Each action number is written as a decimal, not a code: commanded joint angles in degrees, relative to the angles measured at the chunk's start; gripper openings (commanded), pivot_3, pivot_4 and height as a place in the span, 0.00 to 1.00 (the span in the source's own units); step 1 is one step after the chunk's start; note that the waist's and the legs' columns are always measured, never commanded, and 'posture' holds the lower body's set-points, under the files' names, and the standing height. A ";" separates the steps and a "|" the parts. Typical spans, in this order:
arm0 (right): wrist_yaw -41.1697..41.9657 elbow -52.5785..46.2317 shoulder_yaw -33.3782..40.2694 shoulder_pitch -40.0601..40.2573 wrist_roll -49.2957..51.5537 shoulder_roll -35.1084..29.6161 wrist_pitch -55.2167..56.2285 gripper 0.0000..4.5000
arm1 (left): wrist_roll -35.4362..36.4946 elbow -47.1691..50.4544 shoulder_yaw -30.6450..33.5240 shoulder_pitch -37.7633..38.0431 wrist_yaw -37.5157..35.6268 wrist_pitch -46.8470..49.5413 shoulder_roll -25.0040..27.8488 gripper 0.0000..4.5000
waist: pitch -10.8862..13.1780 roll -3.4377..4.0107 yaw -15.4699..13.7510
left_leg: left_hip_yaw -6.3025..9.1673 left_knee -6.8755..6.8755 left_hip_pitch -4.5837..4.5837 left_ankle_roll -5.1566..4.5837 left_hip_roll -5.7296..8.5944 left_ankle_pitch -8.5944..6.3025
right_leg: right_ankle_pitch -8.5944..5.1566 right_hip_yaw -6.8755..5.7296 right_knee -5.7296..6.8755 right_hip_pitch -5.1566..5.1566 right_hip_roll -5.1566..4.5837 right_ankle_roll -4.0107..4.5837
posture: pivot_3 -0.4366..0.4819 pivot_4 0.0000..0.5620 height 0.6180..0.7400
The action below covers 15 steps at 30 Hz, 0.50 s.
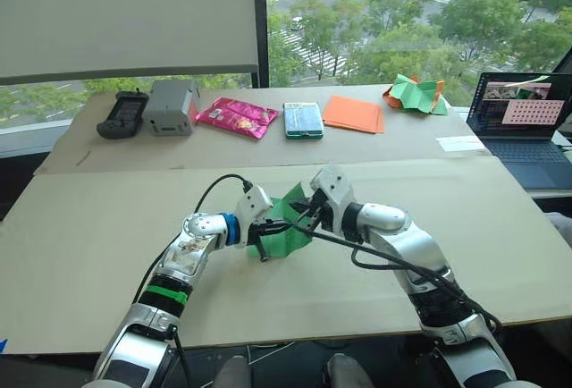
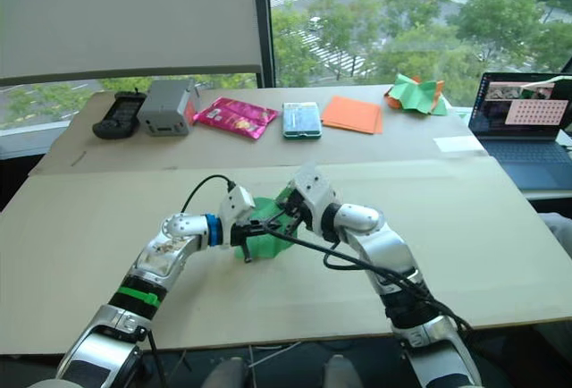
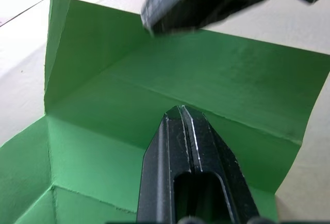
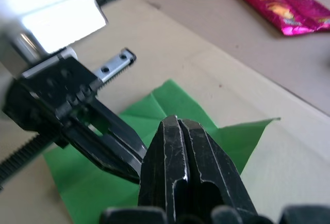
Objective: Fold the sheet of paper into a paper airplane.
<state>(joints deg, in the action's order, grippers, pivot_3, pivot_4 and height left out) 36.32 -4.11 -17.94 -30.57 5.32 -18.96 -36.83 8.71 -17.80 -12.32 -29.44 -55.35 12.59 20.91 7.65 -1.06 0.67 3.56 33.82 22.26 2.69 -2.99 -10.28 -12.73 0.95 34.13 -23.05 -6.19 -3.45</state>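
The sheet of paper (image 1: 288, 238) is bright green with crease lines and lies near the middle of the cardboard-covered table (image 1: 107, 227), one part raised. Both grippers meet over it. My left gripper (image 1: 279, 225) comes in from the left. In the left wrist view its fingers are shut, and the left gripper's tips (image 3: 181, 110) rest against the creased paper (image 3: 247, 74). My right gripper (image 1: 302, 218) comes in from the right. It is also shut, and the right gripper's tips (image 4: 176, 120) sit just above the paper (image 4: 170, 100), close to the left gripper (image 4: 124, 154). No green shows between either pair of fingers.
Along the far table stand a black controller (image 1: 122, 113), a grey box (image 1: 170, 106), a pink packet (image 1: 237, 117), a teal phone (image 1: 303, 120), flat orange sheets (image 1: 353, 113) and a crumpled green-and-orange heap (image 1: 416, 95). A laptop (image 1: 523, 124) is at the right.
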 commanded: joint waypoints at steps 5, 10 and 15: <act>-2.38 7.49 -0.47 1.29 -4.19 -1.13 2.34 0.01 | -0.60 3.19 1.90 3.88 0.26 -0.43 4.29 0.00 | -0.02 0.03 0.09 | 0.00 -0.02 0.00 -0.03 0.00 0.02 | 0.00 0.01 0.03 -0.01 0.00 0.00 | 0.48 0.27 0.72; -2.19 8.43 -0.73 3.45 -5.34 -2.13 3.19 0.01 | -1.27 3.26 3.00 6.19 2.01 0.19 6.47 0.00 | -0.03 0.05 0.09 | 0.00 -0.03 -0.19 -0.03 -0.01 0.02 | 0.00 0.01 0.04 0.10 0.00 0.01 | 0.48 0.27 0.72; -2.75 8.99 -0.78 4.60 -5.76 -2.09 2.51 0.01 | -2.30 2.20 2.79 7.27 3.66 -0.12 6.45 0.00 | -0.09 0.04 -0.15 | 0.00 0.00 -0.26 0.13 -0.01 -0.08 | -0.01 0.00 -0.05 0.06 -0.02 0.01 | 0.48 0.27 0.72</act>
<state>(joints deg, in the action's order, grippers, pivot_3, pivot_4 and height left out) 33.79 3.29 -18.68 -27.69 0.69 -20.61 -32.92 7.35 -15.31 -9.58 -23.09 -52.40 12.40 27.11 7.56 -1.03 0.51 3.55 33.84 22.00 2.82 -3.00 -10.36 -12.74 0.95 34.08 -22.98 -6.21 -3.44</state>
